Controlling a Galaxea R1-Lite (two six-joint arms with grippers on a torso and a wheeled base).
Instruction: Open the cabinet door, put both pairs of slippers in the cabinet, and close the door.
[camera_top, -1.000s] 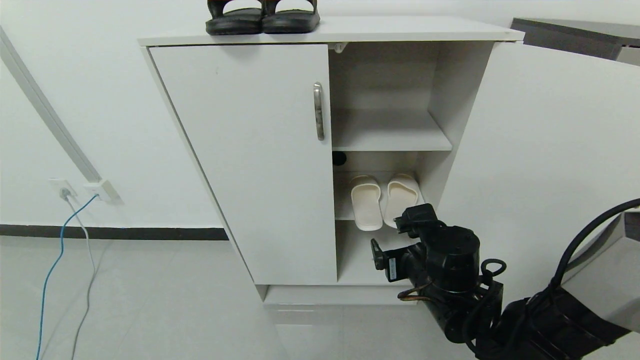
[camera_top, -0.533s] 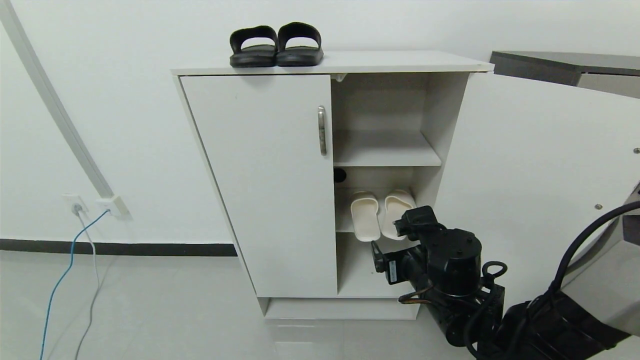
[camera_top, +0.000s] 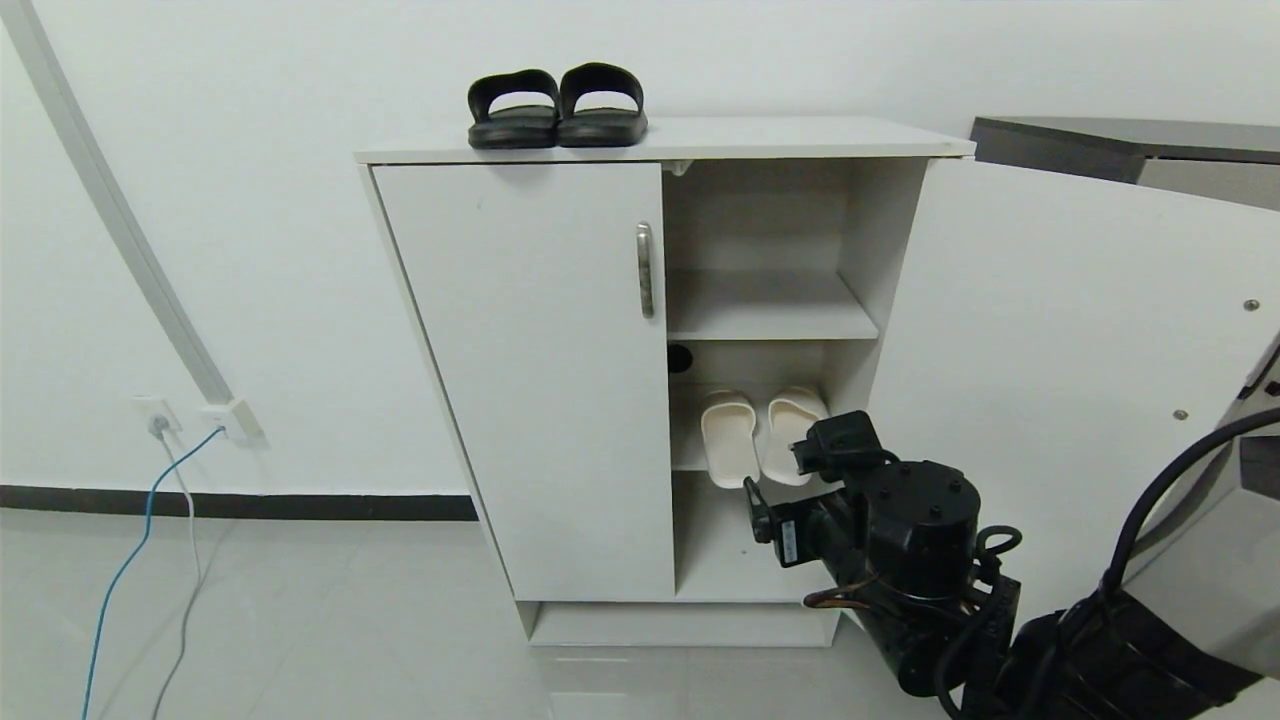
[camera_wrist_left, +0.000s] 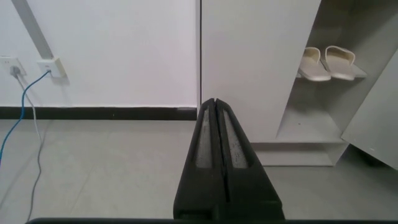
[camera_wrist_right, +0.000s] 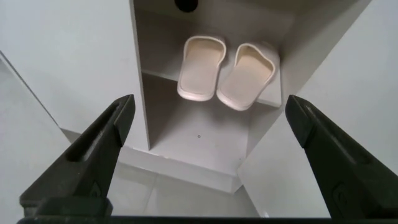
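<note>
Left tool (camera_wrist_left: 214, 134): fingers pressed together, nothing held. On the cabinet (camera_top: 800, 135) top, above the closed left door (camera_top: 540, 380): black slippers (camera_top: 557, 107), side by side. On the middle shelf (camera_top: 683, 445), in the open right half: cream slippers (camera_top: 760, 435), side by side. Near, in front: right tool (camera_wrist_right: 210, 99), spread wide, empty. Far right: right door (camera_top: 1050, 350), swung open.

This is a plain indoor room, a home or a bare test space. A white shoe cabinet (camera_top: 520, 380) stands against a bare white wall (camera_top: 250, 200) on pale glossy floor tiles (camera_top: 300, 620). Black slippers (camera_top: 558, 105) sit on its top at twelve o'clock, and cream slippers (camera_top: 760, 435) lie on a shelf inside. At eight o'clock from it is a wall socket (camera_top: 152, 412) with a blue cable (camera_top: 149, 505); at two o'clock, a grey tabletop (camera_top: 1120, 135).
</note>
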